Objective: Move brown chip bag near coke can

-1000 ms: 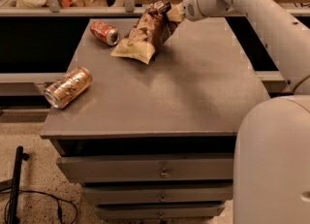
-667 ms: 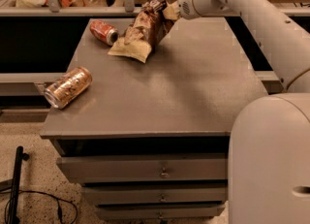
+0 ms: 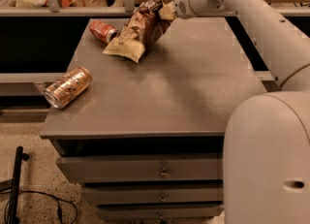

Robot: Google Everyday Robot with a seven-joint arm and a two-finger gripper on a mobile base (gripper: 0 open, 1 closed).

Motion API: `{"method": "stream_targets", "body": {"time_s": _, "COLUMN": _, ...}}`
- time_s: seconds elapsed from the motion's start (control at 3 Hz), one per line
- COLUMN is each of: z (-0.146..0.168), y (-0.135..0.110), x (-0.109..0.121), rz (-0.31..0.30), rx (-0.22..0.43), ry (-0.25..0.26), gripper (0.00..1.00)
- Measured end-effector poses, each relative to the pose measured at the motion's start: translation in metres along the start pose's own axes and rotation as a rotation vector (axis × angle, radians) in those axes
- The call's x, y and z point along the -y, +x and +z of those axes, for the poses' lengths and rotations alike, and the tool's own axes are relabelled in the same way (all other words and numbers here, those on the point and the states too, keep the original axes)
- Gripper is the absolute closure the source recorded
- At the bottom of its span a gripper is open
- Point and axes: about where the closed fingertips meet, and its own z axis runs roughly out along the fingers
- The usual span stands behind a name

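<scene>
The brown chip bag (image 3: 138, 31) hangs tilted over the far left part of the grey table (image 3: 193, 92), its cream lower end touching the top. My gripper (image 3: 162, 10) is opening at the bag's upper end at the back of the table. The coke can (image 3: 102, 30), red with a silver top, lies on its side just left of the bag, close to its lower end.
A larger copper-orange patterned can (image 3: 68, 87) lies on its side at the table's left edge. Drawers (image 3: 162, 172) sit under the tabletop. My white arm and base (image 3: 269, 155) fill the right side. A shelf and clutter stand behind the table.
My gripper has carried the chip bag a little further left, so the bag's lower end sits closer to the coke can. The cans have not moved.
</scene>
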Motion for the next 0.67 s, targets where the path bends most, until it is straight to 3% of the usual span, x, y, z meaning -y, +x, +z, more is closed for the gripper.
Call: {"method": "stream_targets", "body": {"time_s": 0.67, "z": 0.0008, "y": 0.0010, "x": -0.0022, "rz": 0.000, "rx": -0.010, "ry": -0.020, "gripper": 0.13}}
